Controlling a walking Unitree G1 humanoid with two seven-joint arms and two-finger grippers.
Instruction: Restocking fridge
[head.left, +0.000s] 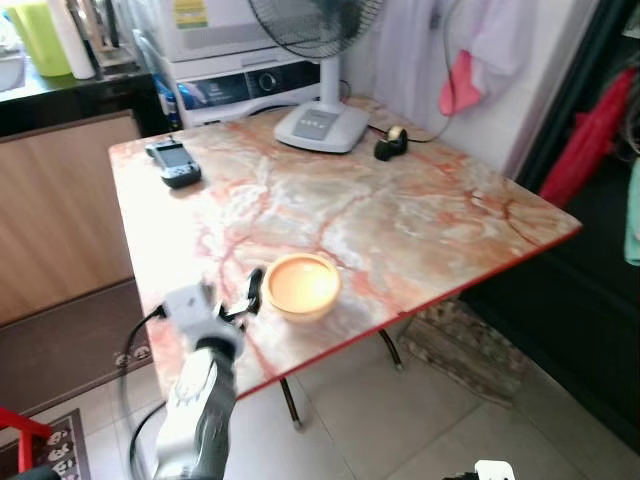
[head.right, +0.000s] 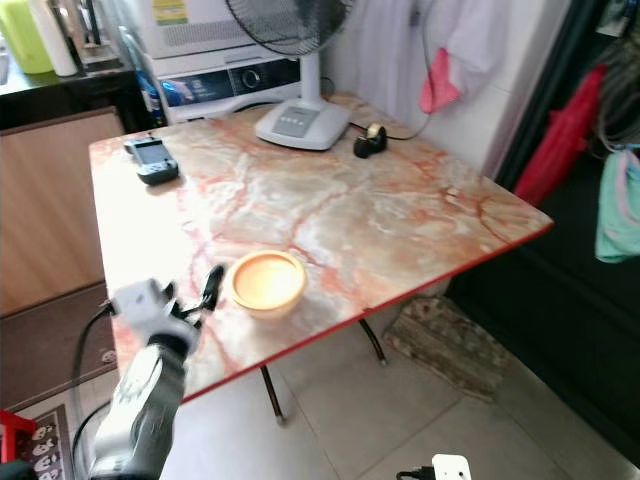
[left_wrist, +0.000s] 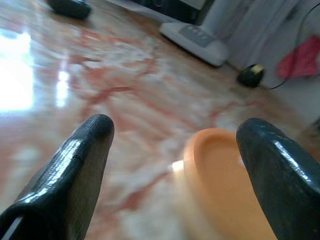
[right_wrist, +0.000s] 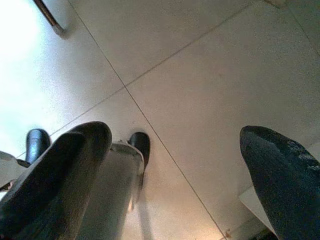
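The left gripper (left_wrist: 175, 135) sits low over the near edge of the marble-patterned table (head.left: 400, 220), jaws spread wide and holding nothing, with the orange bowl (head.left: 300, 285) just beside them and one finger (left_wrist: 270, 165) right up at the bowl's rim. That bowl stands upright near the table's front edge, well apart from the fan base (head.left: 320, 125), the dark handset (head.left: 175, 163) and the small black roll (head.left: 390, 143) at the far side. Down below, the right gripper (right_wrist: 175, 165) hangs idle over the tiled floor (right_wrist: 210, 65), jaws wide open and empty.
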